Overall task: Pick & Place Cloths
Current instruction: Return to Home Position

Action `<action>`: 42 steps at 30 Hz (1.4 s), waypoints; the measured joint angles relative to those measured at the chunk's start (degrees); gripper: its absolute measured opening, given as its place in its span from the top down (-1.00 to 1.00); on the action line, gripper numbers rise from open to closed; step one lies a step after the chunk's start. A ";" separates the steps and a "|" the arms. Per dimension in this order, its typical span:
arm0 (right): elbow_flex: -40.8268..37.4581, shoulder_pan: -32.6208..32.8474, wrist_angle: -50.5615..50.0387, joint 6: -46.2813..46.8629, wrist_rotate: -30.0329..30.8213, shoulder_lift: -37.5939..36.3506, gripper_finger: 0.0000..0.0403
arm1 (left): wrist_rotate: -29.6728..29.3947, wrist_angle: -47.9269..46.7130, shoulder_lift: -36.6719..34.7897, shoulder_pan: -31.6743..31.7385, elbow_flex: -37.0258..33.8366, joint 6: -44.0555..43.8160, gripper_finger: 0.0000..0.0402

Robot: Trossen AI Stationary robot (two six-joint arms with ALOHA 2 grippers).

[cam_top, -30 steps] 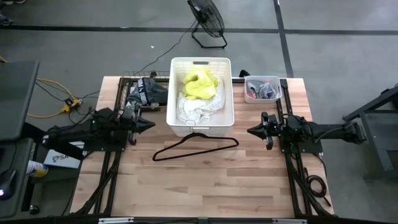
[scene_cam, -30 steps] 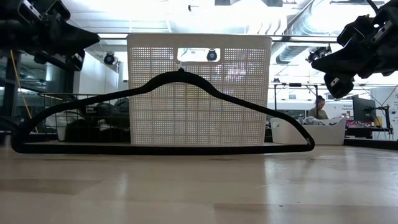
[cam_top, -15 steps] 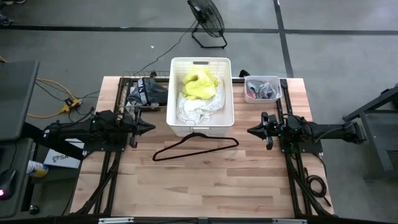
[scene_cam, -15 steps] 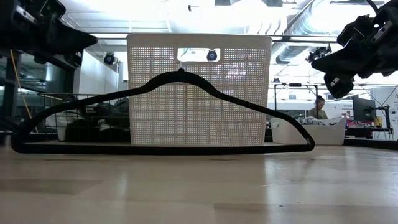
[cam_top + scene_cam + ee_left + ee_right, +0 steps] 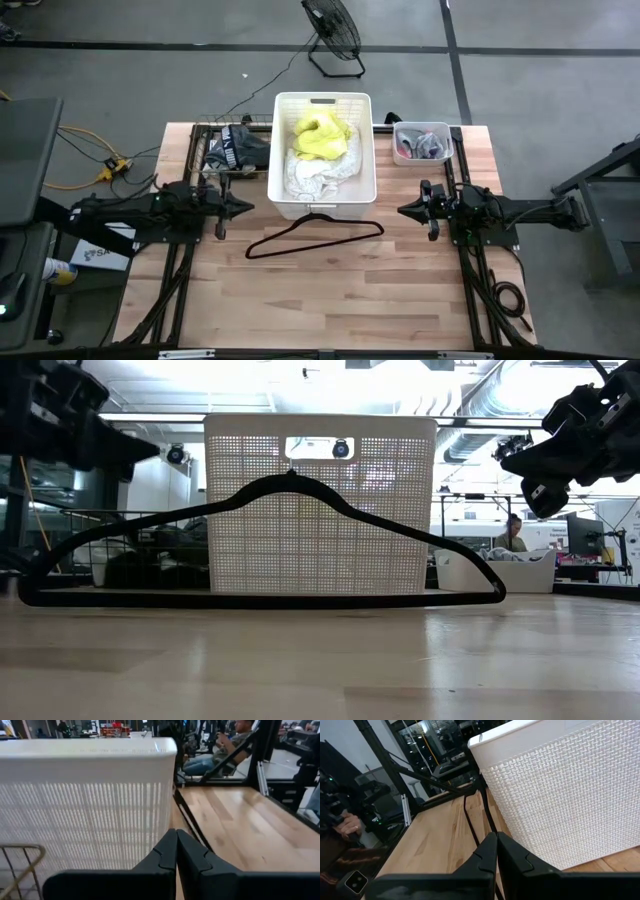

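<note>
A bright yellow cloth (image 5: 320, 136) lies on top of a white cloth (image 5: 318, 175) inside the white plastic basket (image 5: 284, 190) at the table's far middle. Dark grey and black cloths (image 5: 236, 147) sit in a wire rack at the far left. Small blue and pink pieces (image 5: 424, 146) fill a small bin at the far right. My left gripper (image 5: 250, 206) hovers shut, level, just left of the basket. My right gripper (image 5: 402, 211) hovers shut, level, right of the basket. Neither holds anything.
A thin black hanger (image 5: 312, 236) lies on the wood just in front of the basket, its hook near the basket's near wall. A floor fan (image 5: 333, 30) stands beyond the table. The near half of the table (image 5: 330, 300) is bare wood. A person's hand (image 5: 351, 824) shows beyond the table.
My left gripper has swung a little toward the table's near edge and sunk slightly, rolling about its own axis, and stays shut. The cloths, basket and hanger have not moved.
</note>
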 joint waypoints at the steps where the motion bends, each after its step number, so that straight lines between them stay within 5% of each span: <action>1: 0.02 0.00 0.00 0.02 0.00 0.00 0.98 | -0.05 1.25 0.00 0.00 -1.08 0.09 1.00; 5: 0.00 0.01 -0.02 0.01 0.01 0.00 0.98 | -0.50 6.39 -0.02 0.00 -3.47 1.87 1.00; 42: 0.01 0.00 0.00 0.00 0.00 0.01 0.98 | -1.08 4.87 0.68 0.02 -3.79 4.27 1.00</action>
